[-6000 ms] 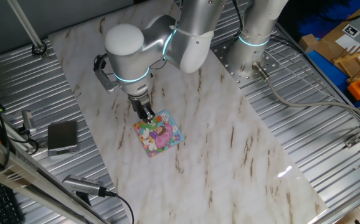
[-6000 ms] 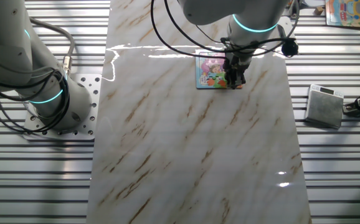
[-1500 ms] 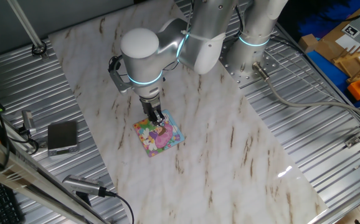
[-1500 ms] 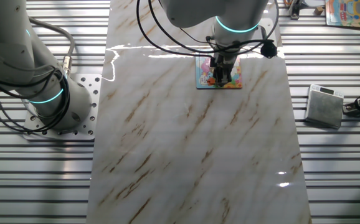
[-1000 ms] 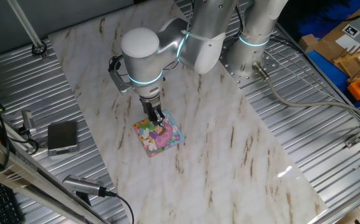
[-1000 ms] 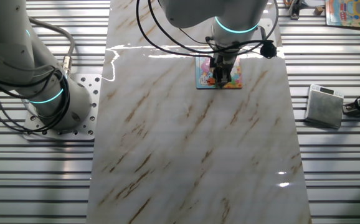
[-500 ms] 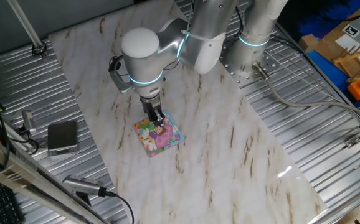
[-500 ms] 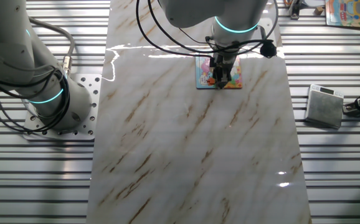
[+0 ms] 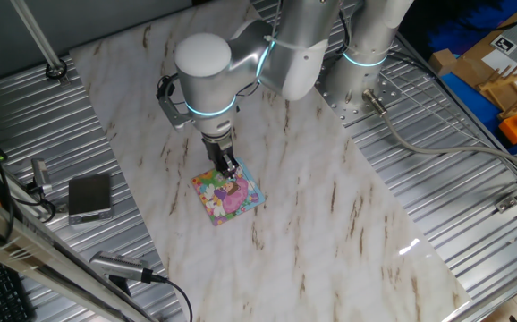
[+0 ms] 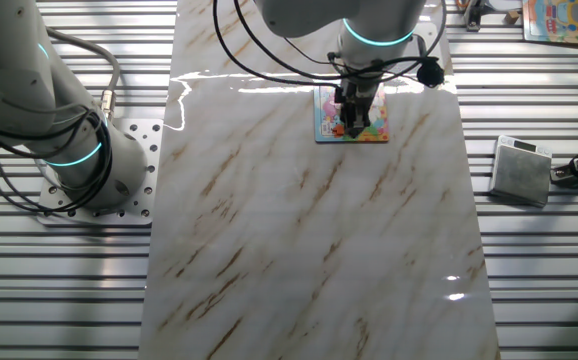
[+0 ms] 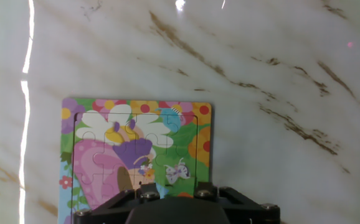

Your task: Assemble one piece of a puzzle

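One arm (image 9: 267,63) dominates the marble table (image 9: 330,215), bent down from the far side so that its gripper (image 9: 230,170) hangs straight over the puzzle (image 9: 228,193) lying flat toward the left of the slab. From the other fixed view the gripper (image 10: 356,118) stands upright above the near edge of the puzzle (image 10: 351,117), and I cannot tell from either side whether its tips touch the board or stop just above it. Its fingers look drawn close together, but whether they pinch anything is hidden by the hand itself.

In the hand view the puzzle (image 11: 136,152) looks filled across every part that shows, with no open hole; its near edge is covered by the gripper body. I cannot pick out the piece as a separate thing anywhere, so my guess is that it is either already seated among the others or sits hidden under the fingertips.

To finish this step well, I would judge the arm should press straight down, gently, without sliding sideways, since the thin board could skate on the smooth marble. Then it should lift vertically so the piece is not dragged back out.
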`<state>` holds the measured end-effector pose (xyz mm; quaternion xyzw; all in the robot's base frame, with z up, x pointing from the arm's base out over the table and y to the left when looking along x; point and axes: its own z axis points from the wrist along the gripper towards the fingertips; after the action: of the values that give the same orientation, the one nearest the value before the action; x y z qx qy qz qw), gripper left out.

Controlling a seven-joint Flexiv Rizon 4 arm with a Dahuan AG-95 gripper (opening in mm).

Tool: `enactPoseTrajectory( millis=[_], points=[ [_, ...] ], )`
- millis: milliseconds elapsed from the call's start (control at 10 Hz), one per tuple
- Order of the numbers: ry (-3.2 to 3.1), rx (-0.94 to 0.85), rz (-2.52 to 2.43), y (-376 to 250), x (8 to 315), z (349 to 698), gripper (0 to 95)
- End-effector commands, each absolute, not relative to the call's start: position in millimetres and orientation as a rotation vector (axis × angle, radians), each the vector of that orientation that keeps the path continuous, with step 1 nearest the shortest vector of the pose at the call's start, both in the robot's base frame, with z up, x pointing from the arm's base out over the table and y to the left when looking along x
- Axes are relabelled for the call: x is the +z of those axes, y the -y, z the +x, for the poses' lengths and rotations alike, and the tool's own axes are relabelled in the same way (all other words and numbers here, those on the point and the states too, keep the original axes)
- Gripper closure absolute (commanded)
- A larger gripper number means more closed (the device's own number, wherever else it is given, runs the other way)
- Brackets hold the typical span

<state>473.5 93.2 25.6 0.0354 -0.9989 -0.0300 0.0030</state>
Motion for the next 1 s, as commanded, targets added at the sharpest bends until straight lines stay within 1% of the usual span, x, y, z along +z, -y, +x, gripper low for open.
enactPoseTrajectory(
  millis=[100, 500, 1000],
  points=[
    [3.128, -0.113, 0.115, -94.0, 24.9, 474.6, 95.0],
    [3.127, -0.144, 0.109, -95.9, 26.9, 472.5, 95.0],
    [3.129, -0.158, 0.091, -100.7, 22.5, 469.7, 95.0]
  ],
)
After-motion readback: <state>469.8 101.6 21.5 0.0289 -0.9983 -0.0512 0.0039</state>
